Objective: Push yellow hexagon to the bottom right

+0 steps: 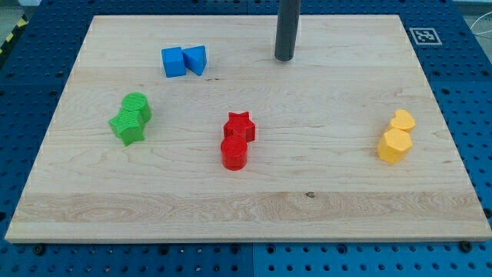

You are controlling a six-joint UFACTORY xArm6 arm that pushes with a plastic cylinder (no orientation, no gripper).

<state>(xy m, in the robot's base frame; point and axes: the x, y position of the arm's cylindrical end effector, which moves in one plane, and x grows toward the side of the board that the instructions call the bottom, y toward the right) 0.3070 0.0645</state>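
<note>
Locate the yellow hexagon [394, 145] at the view's right, touching a yellow heart [402, 120]. My tip [284, 58], a bare rod with no jaws, stands well apart. The block looks light and rigid and likely slides easily; push its upper-left face.

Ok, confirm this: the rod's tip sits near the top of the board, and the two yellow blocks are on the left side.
Wrong side. The camera view shows the yellow blocks on the view's right; my tip is indeed near the top of the board.
</note>
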